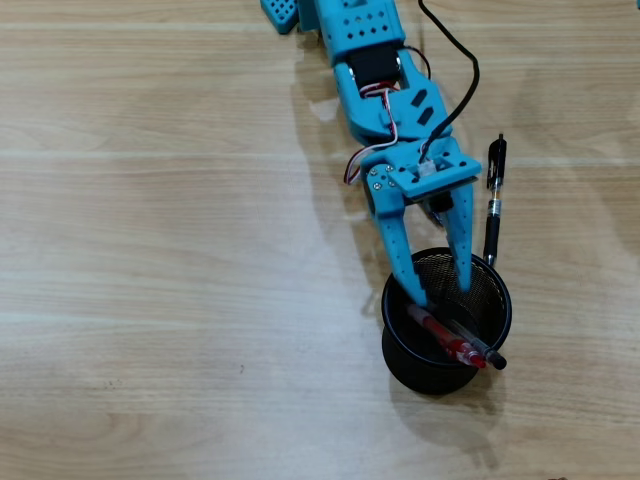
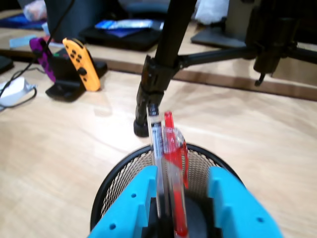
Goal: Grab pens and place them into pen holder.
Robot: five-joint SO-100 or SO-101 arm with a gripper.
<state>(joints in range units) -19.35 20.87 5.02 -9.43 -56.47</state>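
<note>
Pens, a slim red one (image 1: 450,343) and a clear one with black cap (image 1: 478,349), lean inside the round black wire-mesh pen holder (image 1: 400,352) near the desk's lower edge. Blue claw (image 1: 445,286) spread, holding nothing; best lifted straight up, clear of the rim. Another black pen (image 1: 493,200) lies just beside the holder.

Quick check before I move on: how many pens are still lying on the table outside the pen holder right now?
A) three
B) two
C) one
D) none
C: the overhead view shows a single black pen lying on the table beside the pen holder, while a red pen and a clear pen lean inside it, between the fingers of the open gripper.
</note>
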